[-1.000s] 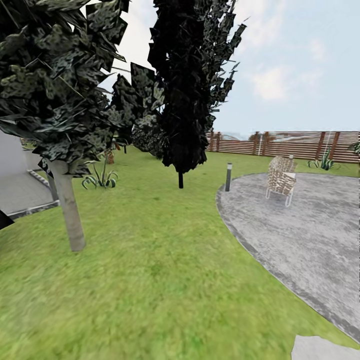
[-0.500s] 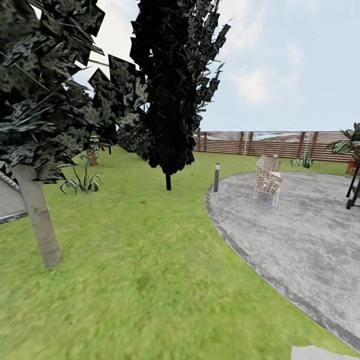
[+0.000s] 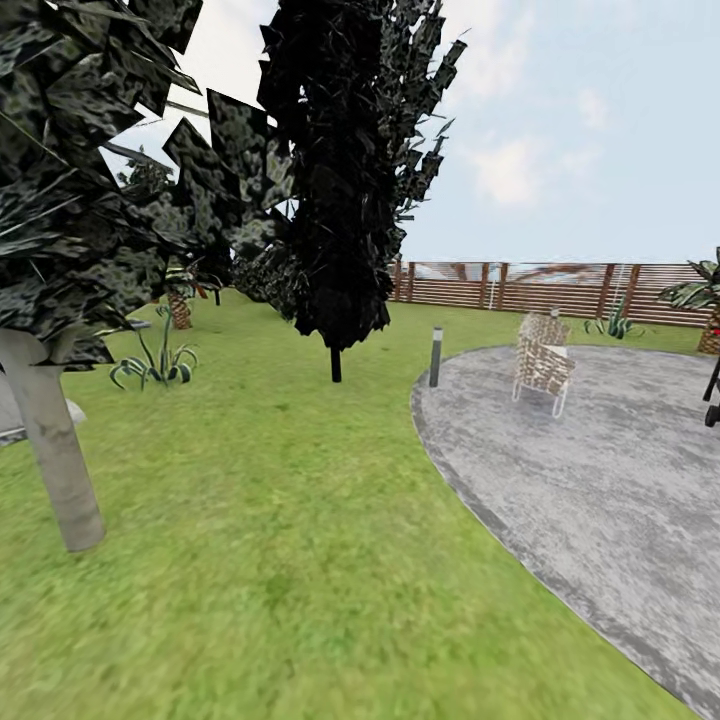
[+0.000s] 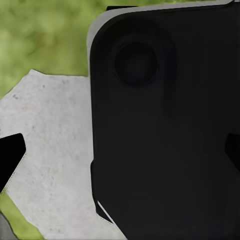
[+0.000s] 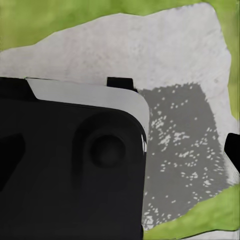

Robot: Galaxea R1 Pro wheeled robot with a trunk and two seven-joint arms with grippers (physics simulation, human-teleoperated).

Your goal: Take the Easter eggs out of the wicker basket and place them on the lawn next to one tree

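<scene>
While both wrist views look past dark robot body onto pale stepping stone (image 5: 150, 45), both grippers can be seen to be wide open

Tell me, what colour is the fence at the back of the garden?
Brown. The fence is made of horizontal wooden slats, seen best in the head view.

The left gripper (image 4: 120, 155) is seen with its two dark fingertips (image 4: 11, 155) set wide apart, nothing held between them. The right gripper (image 5: 120, 150) is likewise spread, fingertips (image 5: 232, 147) at opposite edges. Both are pointed downward beside the robot's black body.
</scene>
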